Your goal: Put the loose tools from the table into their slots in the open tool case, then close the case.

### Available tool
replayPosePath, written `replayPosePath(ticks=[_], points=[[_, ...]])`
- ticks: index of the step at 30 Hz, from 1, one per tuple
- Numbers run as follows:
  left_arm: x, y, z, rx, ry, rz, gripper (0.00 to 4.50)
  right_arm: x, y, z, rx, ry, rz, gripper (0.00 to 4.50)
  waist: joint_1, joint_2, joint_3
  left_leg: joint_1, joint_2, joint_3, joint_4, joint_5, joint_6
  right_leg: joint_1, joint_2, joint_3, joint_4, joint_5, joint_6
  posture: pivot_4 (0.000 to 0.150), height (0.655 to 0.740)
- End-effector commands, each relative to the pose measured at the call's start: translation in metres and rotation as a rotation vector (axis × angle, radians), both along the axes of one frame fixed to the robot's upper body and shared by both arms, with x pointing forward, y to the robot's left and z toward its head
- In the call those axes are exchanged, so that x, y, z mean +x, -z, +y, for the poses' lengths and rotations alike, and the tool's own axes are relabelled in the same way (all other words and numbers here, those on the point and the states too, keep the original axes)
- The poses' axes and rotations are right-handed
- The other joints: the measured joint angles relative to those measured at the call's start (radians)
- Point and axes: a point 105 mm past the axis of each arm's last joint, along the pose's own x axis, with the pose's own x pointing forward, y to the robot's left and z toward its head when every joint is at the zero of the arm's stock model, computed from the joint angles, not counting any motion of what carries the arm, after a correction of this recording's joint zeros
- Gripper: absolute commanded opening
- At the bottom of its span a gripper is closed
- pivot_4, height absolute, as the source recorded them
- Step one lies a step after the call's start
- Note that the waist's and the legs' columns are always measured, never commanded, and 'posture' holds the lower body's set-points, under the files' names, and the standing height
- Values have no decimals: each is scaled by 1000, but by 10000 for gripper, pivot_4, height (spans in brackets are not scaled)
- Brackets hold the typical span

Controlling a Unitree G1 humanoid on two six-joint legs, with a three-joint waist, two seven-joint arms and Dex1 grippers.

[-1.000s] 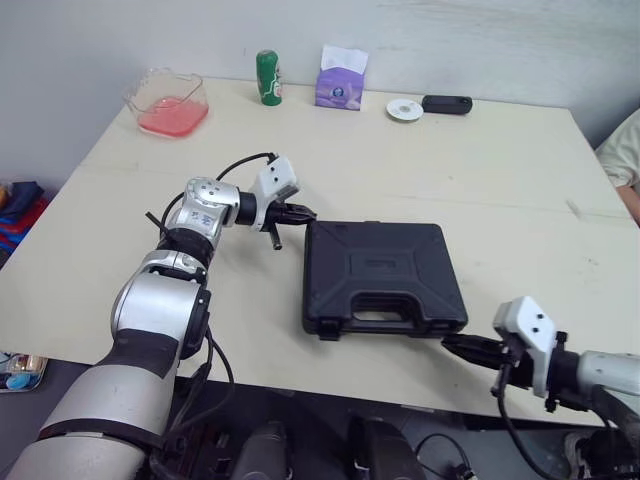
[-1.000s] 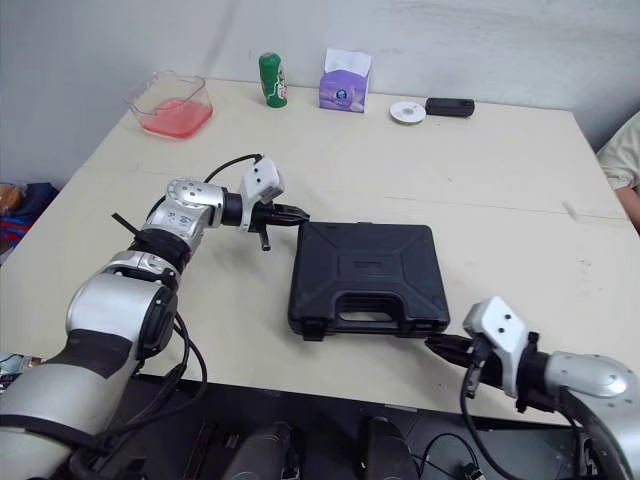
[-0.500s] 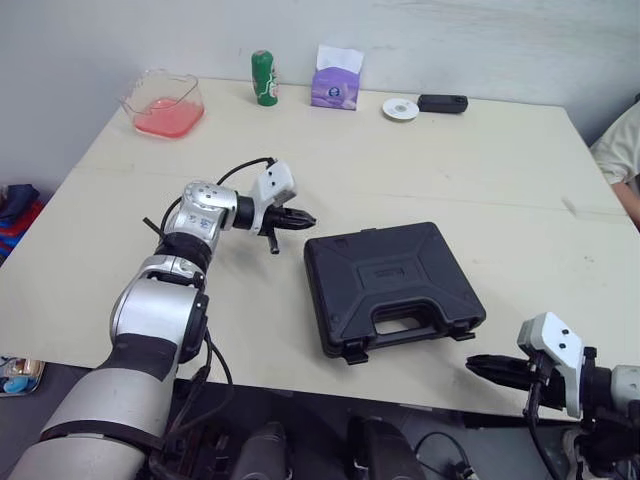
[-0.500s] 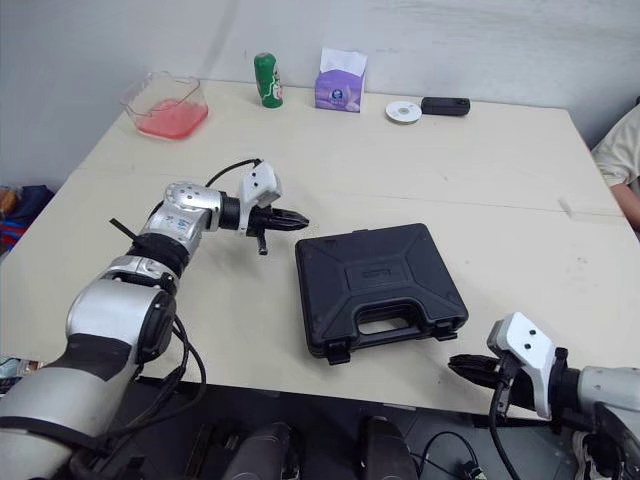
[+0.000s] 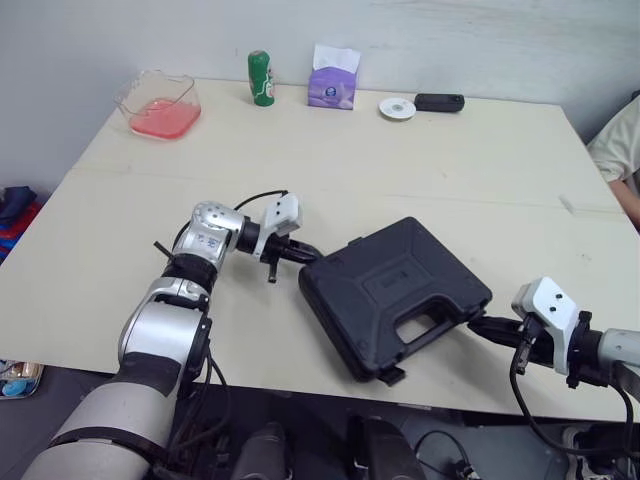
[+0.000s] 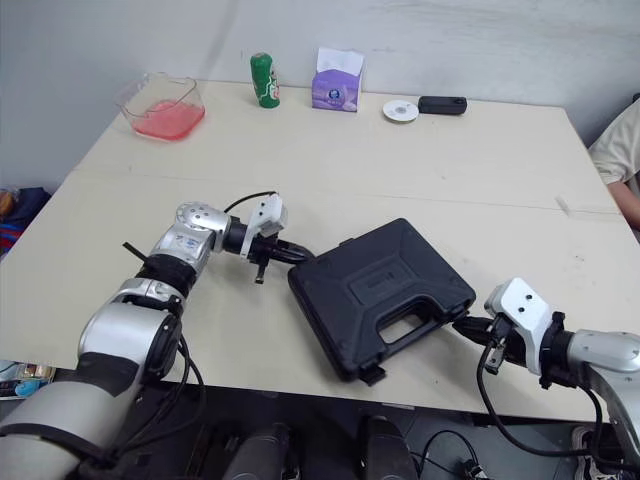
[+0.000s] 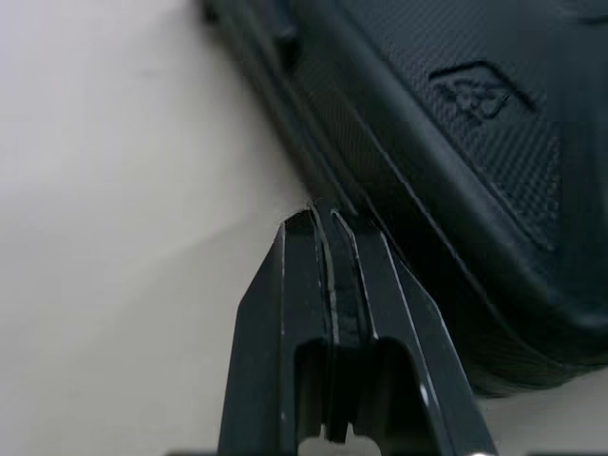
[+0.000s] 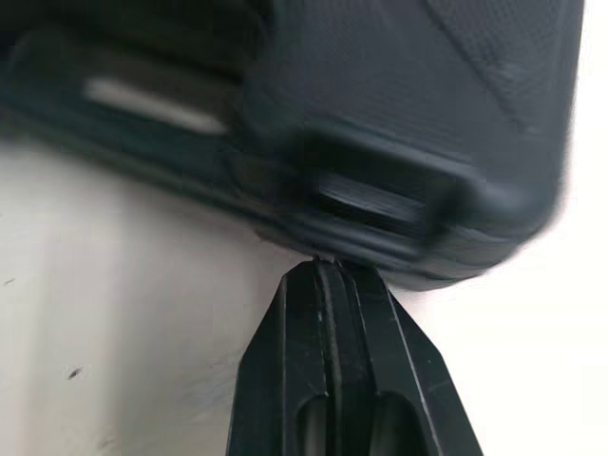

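The table (image 5: 450, 170) is lit brightly and evenly by soft light from overhead. Only soft-edged shadows are cast, and a narrow dark band is seen under the near edge of the tool case (image 5: 395, 290). A dull sheen is carried by the case lid. The wall (image 5: 500, 40) is lit less strongly toward the left. In the wrist views the case is rendered very dark against the pale table top.

Big cream worktop (image 5: 480, 160), bit scuffed, sits right up vs a plain pale wall (image 5: 500, 40). Grey floor (image 5: 40, 415) on the left, even light tbh.
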Motion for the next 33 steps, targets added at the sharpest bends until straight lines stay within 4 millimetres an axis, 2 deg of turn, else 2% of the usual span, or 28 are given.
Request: replayPosePath(ticks=[1, 4, 7, 10, 12, 17, 20, 22, 24, 27, 29, 31, 33], points=[[-6, -17, 6, -13, 43, -54, 803, -3, -7, -7, -10, 11, -13, 0, 2, 0, 0, 0, 0, 0, 0, 0, 0, 0, 0, 0, 0, 0, 0, 1500, 7400], [-5, -28, 13, -17, 16, -85, 803, -10, -6, -16, -20, 44, 2, 0, 5, 0, 0, 0, 0, 0, 0, 0, 0, 0, -1, 0, 0, 0, 0, 1500, 7400], [-7, -51, 2, -72, 29, -104, 803, -15, -3, -25, -26, 86, 13, 0, 9, 0, 0, 0, -1, -1, 0, 0, 1, 1, -2, 0, 0, 0, 0, 1500, 7400], [-15, -79, -28, -185, 77, -103, 803, -16, 1, -31, -25, 132, 12, 0, 9, 0, 0, 0, -2, -2, 1, 0, 2, 3, -3, 0, -1, 1, 1, 1500, 7400], [-19, -89, -58, -238, 99, -126, 803, -14, 1, -30, -6, 161, 0, 0, 10, 0, 0, 0, -3, -3, 1, 0, 3, 3, -4, 0, -1, 1, 2, 1500, 7400], [-29, -89, -119, -268, 160, -138, 803, -10, 0, -24, 21, 176, -27, 0, 4, 1, 0, 0, -4, -2, 1, 0, 3, 3, -3, 1, -2, 2, 4, 1500, 7400], [-30, -77, -143, -244, 160, -122, 803, -7, -1, -19, 42, 182, -45, 0, 3, 1, 0, 1, -3, -1, 1, 1, 3, 3, -2, 1, -1, 2, 4, 1500, 7400], [-29, -56, -154, -164, 147, -142, 803, -7, -1, -15, 44, 172, -53, 0, 3, 3, -1, 2, -3, -1, 1, 1, 3, 2, -1, 2, -5, 1, 4, 1500, 7400], [-30, -39, -161, -107, 158, -163, 803, -6, -2, -13, 43, 171, -58, 0, 3, 3, -1, 2, -3, 0, 0, 1, 3, 2, -2, 2, -5, 1, 4, 1500, 7400], [-35, -27, -167, -85, 193, -195, 803, -3, -6, -12, 48, 184, -83, 0, 6, 3, -1, 1, -3, 0, 0, 0, 3, 2, -2, 2, -5, 1, 4, 1500, 7400], [-41, -13, -176, -68, 205, -159, 803, 2, -9, -14, 47, 210, -124, 0, 7, 3, -1, 1, -3, 0, 0, 0, 3, 2, -4, 2, -5, 1, 4, 1500, 7400], [-43, 3, -178, -6, 216, -196, 803, 2, -7, -14, 45, 213, -126, 0, 11, 3, -1, 1, -4, -1, 0, 0, 4, 2, -7, 2, -5, 2, 4, 1500, 7400], [-48, 37, -163, 181, 296, -219, 803, 1, -8, -9, 44, 190, -117, 0, 9, 3, -2, 1, -4, -1, 0, 0, 4, 3, -8, 1, -6, 2, 4, 1500, 7400]])
